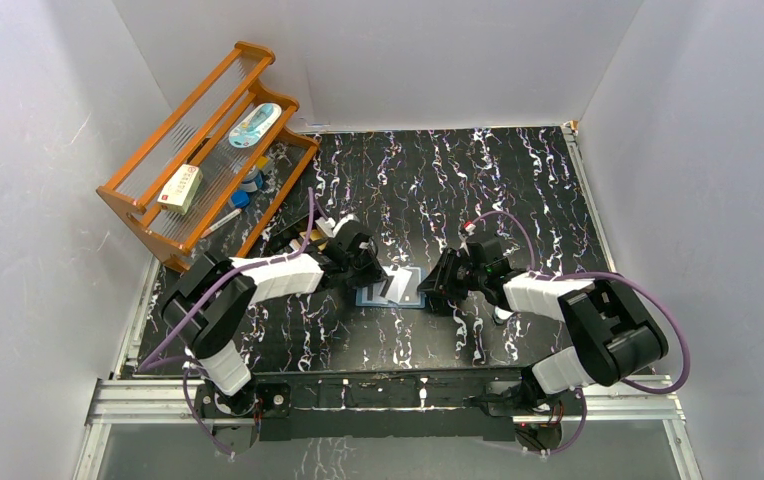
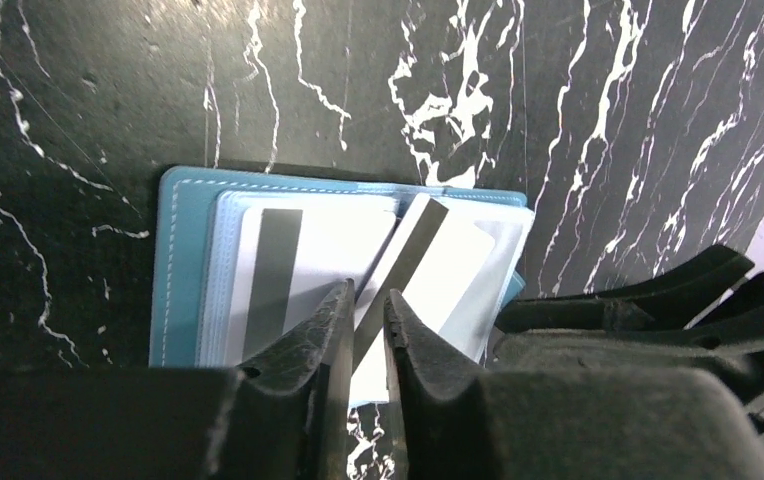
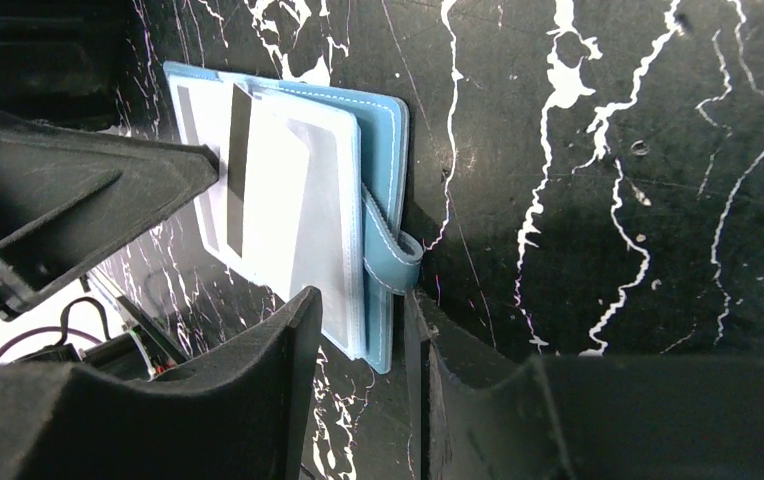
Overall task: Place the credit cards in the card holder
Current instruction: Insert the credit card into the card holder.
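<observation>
The teal card holder [image 1: 363, 297] lies open on the black marbled table between my two grippers. In the left wrist view the card holder [image 2: 183, 260] has one whitish credit card [image 2: 288, 260] with a grey stripe in its left pocket. A second striped card [image 2: 438, 270] lies tilted across the right side. My left gripper [image 2: 368, 300] is nearly shut, its tips over this tilted card, with nothing between them. My right gripper [image 3: 363, 310] is open and straddles the near corner of the holder [image 3: 383, 130], beside the snap tab [image 3: 398, 260].
A wooden rack [image 1: 138, 205] stands at the back left, holding a white-and-red box [image 1: 180, 188], a blue-white item [image 1: 254, 124] and small rolls. White walls enclose the table on three sides. The left gripper's finger [image 3: 138, 180] reaches into the right wrist view.
</observation>
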Controlling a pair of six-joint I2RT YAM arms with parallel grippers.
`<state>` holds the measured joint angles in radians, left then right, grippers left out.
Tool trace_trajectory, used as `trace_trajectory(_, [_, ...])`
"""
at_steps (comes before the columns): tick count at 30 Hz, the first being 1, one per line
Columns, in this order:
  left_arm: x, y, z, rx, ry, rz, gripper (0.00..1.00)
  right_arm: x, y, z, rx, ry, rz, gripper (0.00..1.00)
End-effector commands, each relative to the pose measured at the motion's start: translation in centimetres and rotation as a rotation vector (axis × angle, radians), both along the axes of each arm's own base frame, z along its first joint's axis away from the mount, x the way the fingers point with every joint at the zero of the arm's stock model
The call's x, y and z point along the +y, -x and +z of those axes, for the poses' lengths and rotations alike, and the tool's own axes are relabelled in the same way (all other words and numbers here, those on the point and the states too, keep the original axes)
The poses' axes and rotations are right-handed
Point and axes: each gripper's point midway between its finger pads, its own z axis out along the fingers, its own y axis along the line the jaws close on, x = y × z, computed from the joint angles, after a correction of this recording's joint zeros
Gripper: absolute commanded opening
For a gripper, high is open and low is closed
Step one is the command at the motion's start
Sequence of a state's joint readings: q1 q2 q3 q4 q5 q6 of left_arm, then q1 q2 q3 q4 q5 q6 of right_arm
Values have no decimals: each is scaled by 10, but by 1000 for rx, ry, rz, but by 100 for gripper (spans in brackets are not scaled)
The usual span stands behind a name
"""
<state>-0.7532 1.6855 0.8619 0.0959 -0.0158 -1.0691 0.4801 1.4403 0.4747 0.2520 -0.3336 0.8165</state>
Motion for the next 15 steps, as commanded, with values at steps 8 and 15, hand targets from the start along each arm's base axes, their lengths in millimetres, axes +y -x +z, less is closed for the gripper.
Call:
trace_trajectory(8, [-24,32,60,-69,83,-273,29,1,18,3,-20,18,96,45])
trace_trajectory(15, [-21,39,57,-42,57,-319,35,2,24,6,-16,6,121,45])
